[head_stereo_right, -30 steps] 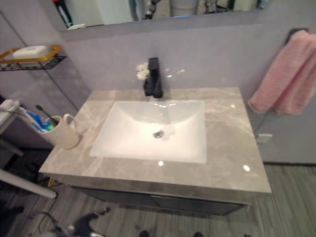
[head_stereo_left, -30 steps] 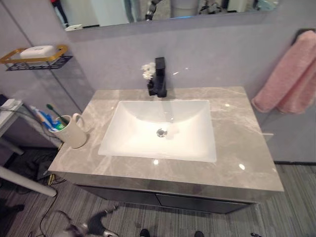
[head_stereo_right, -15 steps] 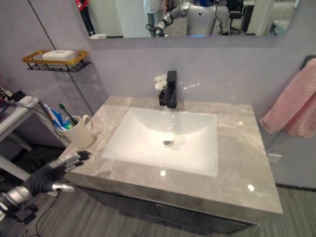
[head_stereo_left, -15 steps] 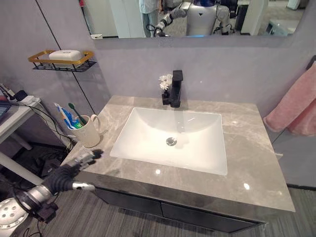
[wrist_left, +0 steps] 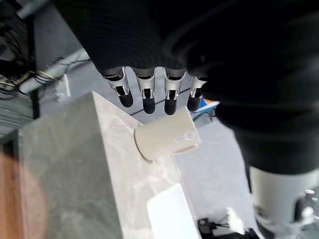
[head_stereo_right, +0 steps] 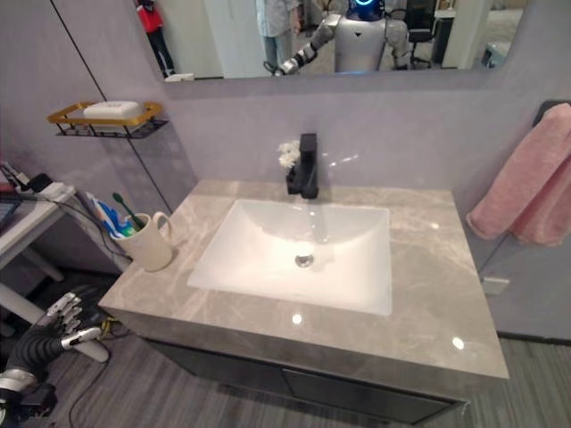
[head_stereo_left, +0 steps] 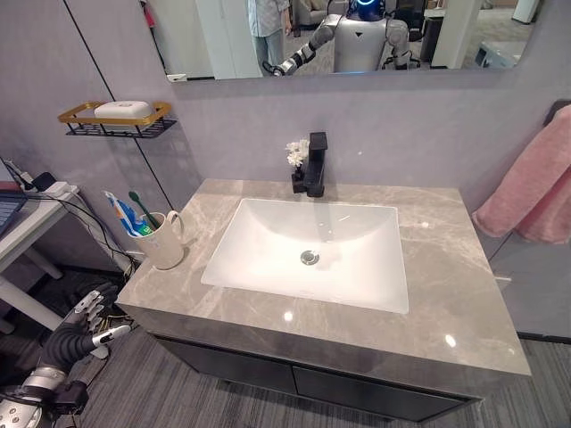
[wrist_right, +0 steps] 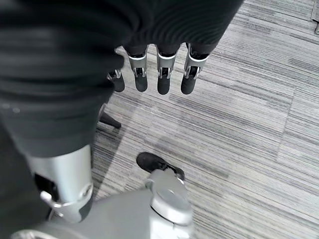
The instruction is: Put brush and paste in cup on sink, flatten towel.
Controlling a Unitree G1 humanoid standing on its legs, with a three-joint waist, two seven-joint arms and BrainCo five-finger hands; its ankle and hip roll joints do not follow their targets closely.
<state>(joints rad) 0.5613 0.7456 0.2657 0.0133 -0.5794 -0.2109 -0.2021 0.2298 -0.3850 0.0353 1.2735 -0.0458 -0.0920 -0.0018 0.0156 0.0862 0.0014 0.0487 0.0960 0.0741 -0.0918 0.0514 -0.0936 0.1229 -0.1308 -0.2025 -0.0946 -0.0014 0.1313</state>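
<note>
A cream cup (head_stereo_left: 165,241) stands on the grey marble counter (head_stereo_left: 446,294) at its left end, holding a green toothbrush (head_stereo_left: 140,208) and a blue-and-white paste tube (head_stereo_left: 119,214). A pink towel (head_stereo_left: 533,187) hangs bunched on the wall at the right. My left hand (head_stereo_left: 89,312) is open beside the counter's left edge, away from the cup; its fingers (wrist_left: 149,94) are straight and hold nothing. My right hand (wrist_right: 159,74) is open over the floor, empty.
A white basin (head_stereo_left: 308,250) with a black tap (head_stereo_left: 314,165) and a small white flower (head_stereo_left: 295,153) fills the counter's middle. A gold wall shelf (head_stereo_left: 116,120) with soap hangs at the left. A white side table (head_stereo_left: 22,223) stands left of the sink.
My left hand has risen to beside the counter's left front edge. The camera has shifted slightly.
</note>
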